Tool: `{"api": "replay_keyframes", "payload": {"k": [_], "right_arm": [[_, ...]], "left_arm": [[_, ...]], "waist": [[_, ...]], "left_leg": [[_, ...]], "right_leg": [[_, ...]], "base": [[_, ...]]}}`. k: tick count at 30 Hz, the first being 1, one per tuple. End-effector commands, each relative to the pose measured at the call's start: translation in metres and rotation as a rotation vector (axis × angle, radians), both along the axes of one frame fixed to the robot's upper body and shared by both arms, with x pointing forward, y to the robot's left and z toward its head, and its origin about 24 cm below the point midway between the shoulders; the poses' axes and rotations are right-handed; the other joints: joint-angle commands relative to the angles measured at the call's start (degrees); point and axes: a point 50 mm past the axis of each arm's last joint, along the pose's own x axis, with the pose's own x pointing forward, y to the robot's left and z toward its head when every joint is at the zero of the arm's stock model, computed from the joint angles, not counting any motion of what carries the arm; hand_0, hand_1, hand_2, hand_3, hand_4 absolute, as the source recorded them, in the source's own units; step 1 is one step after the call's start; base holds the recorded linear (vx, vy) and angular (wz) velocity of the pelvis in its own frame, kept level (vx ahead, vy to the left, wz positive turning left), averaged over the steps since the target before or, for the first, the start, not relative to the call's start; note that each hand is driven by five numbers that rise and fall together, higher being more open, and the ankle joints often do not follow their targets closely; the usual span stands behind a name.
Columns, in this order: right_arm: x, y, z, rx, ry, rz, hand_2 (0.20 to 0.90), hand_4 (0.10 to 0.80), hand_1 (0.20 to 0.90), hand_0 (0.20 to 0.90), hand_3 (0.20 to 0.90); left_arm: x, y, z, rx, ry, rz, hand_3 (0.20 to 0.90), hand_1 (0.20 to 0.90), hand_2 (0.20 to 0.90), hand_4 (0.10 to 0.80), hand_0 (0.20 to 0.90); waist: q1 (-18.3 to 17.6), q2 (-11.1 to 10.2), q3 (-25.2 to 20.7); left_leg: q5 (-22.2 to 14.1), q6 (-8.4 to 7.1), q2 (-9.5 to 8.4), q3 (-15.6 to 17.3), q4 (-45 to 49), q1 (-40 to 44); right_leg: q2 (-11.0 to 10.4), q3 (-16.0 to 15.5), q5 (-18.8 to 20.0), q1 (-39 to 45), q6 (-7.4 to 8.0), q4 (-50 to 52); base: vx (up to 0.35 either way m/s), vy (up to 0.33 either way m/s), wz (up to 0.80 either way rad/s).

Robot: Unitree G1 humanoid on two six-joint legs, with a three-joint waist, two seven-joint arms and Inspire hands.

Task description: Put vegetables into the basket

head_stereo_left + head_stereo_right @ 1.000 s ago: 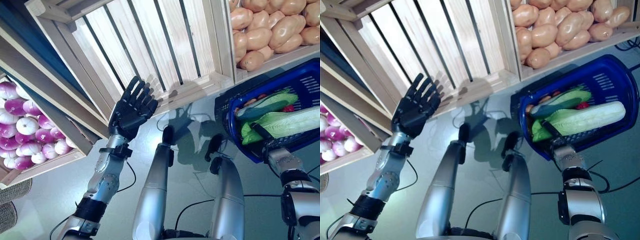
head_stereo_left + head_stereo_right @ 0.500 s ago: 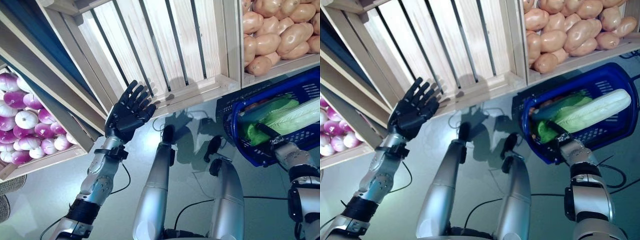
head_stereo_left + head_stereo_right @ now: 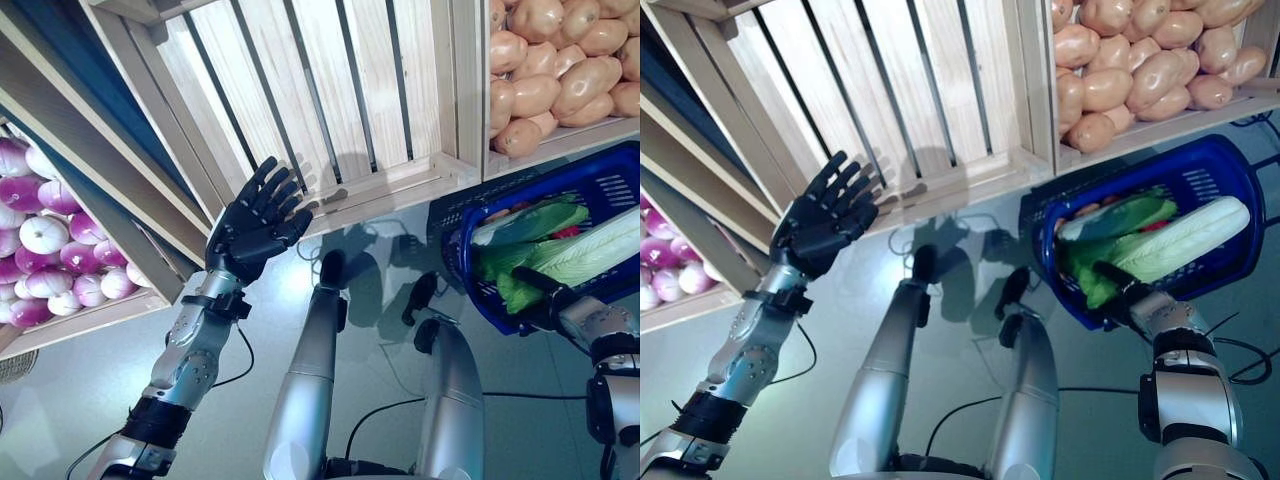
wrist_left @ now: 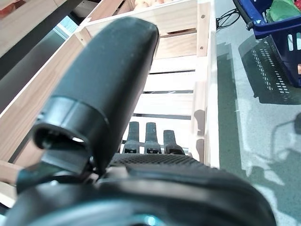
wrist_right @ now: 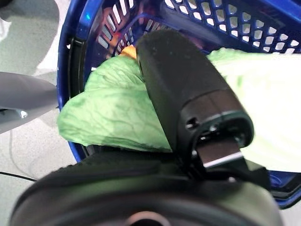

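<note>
The blue basket stands on the grey floor at the right. In it lie a long pale green cabbage, a darker green vegetable and something red. My right hand is at the basket's near rim, on the cabbage's leafy end. In the right wrist view its thumb lies on top of the cabbage leaf, and the leaf hides the other fingers. My left hand is open and empty, fingers spread, raised in front of an empty wooden crate.
The wooden stand's slanted crates fill the upper part of the eye views, with filled crates at the far left and upper right. Grey floor lies between the stand's front edge and the basket.
The camera has shifted a little. My left hand stays raised and open by the empty crate. My right hand stays at the basket's rim on the cabbage.
</note>
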Motion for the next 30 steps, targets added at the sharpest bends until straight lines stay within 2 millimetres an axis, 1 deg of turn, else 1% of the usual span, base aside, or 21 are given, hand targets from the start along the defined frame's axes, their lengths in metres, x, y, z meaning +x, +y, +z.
{"api": "replay_keyframes", "payload": {"k": [1, 7, 10, 12, 13, 17, 19, 20, 22, 23, 27, 30], "right_arm": [[-0.021, -0.037, 0.01, -0.095, 0.04, -0.103, 0.9, 0.8, 0.9, 0.9, 0.9], [-0.017, -0.031, 0.009, -0.071, 0.026, -0.101, 0.9, 0.8, 0.9, 0.9, 0.9], [-0.017, -0.027, 0.004, -0.056, 0.027, -0.096, 0.9, 0.8, 0.9, 0.9, 0.9], [-0.017, -0.023, -0.001, -0.052, 0.025, -0.095, 0.9, 0.8, 0.9, 0.9, 0.9], [-0.015, -0.022, -0.001, -0.054, 0.014, -0.101, 0.9, 0.8, 0.9, 0.9, 0.9], [-0.009, -0.015, -0.002, -0.052, -0.055, -0.104, 0.9, 0.8, 0.9, 0.9, 0.9], [0.001, -0.006, 0.003, -0.055, -0.136, -0.099, 0.9, 0.8, 0.9, 0.9, 0.9], [0.002, -0.002, 0.002, -0.062, -0.151, -0.09, 0.9, 0.8, 0.9, 0.9, 0.9], [0.009, 0.01, 0.003, -0.081, -0.229, -0.062, 0.9, 0.8, 0.9, 0.9, 0.9], [0.009, 0.014, 0.003, -0.103, -0.253, -0.047, 0.9, 0.8, 0.9, 0.9, 0.9], [0.003, 0.027, -0.008, -0.235, -0.286, -0.008, 0.9, 0.8, 0.9, 0.9, 0.9], [-0.005, 0.043, -0.012, -0.334, -0.335, 0.028, 0.9, 0.8, 0.9, 0.9, 0.9]], "left_arm": [[-0.01, 0.004, 0.032, 0.0, -0.171, -0.021, 0.9, 0.9, 0.9, 0.8, 0.9], [-0.012, 0.002, 0.033, 0.008, -0.182, -0.052, 0.9, 0.9, 0.9, 0.8, 0.9], [-0.013, 0.003, 0.034, 0.023, -0.185, -0.062, 0.9, 0.9, 0.9, 0.8, 0.9], [-0.011, 0.0, 0.034, 0.089, -0.189, -0.077, 0.9, 0.9, 0.9, 0.8, 0.9], [-0.01, -0.001, 0.036, 0.097, -0.191, -0.087, 0.9, 0.9, 0.9, 0.8, 0.9], [-0.009, -0.005, 0.039, 0.126, -0.203, -0.111, 0.9, 0.9, 0.9, 0.8, 0.9], [-0.009, -0.007, 0.039, 0.115, -0.197, -0.117, 0.9, 0.9, 0.9, 0.8, 0.9], [-0.009, -0.007, 0.038, 0.117, -0.194, -0.116, 0.9, 0.9, 0.9, 0.8, 0.9], [-0.008, -0.012, 0.034, 0.108, -0.185, -0.117, 0.9, 0.9, 0.9, 0.8, 0.9], [-0.007, -0.014, 0.031, 0.105, -0.179, -0.11, 0.9, 0.9, 0.9, 0.8, 0.9], [-0.008, -0.022, 0.019, 0.111, -0.158, -0.126, 0.9, 0.9, 0.9, 0.8, 0.9], [-0.012, -0.026, 0.002, 0.127, -0.1, -0.125, 0.9, 0.9, 0.9, 0.8, 0.9]], "waist": [[2.31, 0.07, -0.27], [2.1, -0.41, -0.27], [2.03, -1.19, -0.27], [1.97, -1.53, -0.27], [2.0, -1.69, -0.27], [2.05, -1.74, -0.27], [2.05, -1.74, -0.27], [2.0, -1.79, -0.27], [1.53, -1.93, -0.27], [1.16, -2.05, -0.28], [-0.27, -2.24, -3.06], [-1.57, -2.12, -6.58]], "left_leg": [[-1.31, 3.27, -1.99, 3.52, -5.26, 3.71], [-1.53, 3.17, -1.18, 4.49, -6.12, 5.42], [-1.29, 3.1, -0.95, 4.37, -7.62, 7.7], [-0.59, 2.91, -0.96, 4.46, -9.6, 10.17], [1.65, 2.98, -0.9, 4.96, -11.31, 10.37], [3.41, 2.47, -1.52, 5.08, -15.84, 15.23], [4.29, 2.12, -2.12, 5.3, -19.19, 19.64], [4.59, 2.02, -2.21, 5.44, -20.3, 21.06], [5.71, 1.65, -2.33, 5.91, -23.85, 25.78], [6.25, 1.38, -2.31, 6.04, -25.49, 28.22], [7.54, 0.55, -1.61, 6.43, -30.12, 33.5], [8.67, -0.28, -0.79, 7.17, -34.0, 38.38]], "right_leg": [[1.84, -2.7, 3.01, 1.85, -2.11, 3.43], [1.92, -3.16, 3.16, 3.14, -2.15, 2.54], [2.27, -3.09, 3.39, 5.34, -1.99, 0.98], [2.46, -2.95, 3.73, 7.63, -1.82, -0.71], [2.29, -3.64, 5.34, 8.05, -2.44, -2.64], [1.96, -3.73, 6.27, 12.91, -2.17, -7.31], [1.87, -3.69, 6.22, 17.11, -2.01, -10.39], [1.89, -3.71, 6.2, 18.45, -1.97, -11.28], [2.05, -3.35, 6.15, 22.94, -1.96, -14.33], [2.2, -3.17, 6.15, 25.44, -1.92, -15.98], [2.78, -2.54, 6.89, 31.1, -1.8, -21.73], [2.47, -2.25, 7.83, 36.16, -1.78, -26.27]], "base": [[0.0, 0.0, 0.0], [0.001, -0.005, 0.0], [0.016, -0.031, -0.02], [0.008, -0.071, -0.02], [-0.026, -0.057, -0.01], [0.007, -0.022, -0.03], [0.042, 0.04, 0.01], [0.05, 0.058, -0.03], [0.06, 0.09, -0.05], [0.063, 0.118, -0.02], [0.077, 0.102, -0.08], [0.138, 0.13, -0.13]]}}
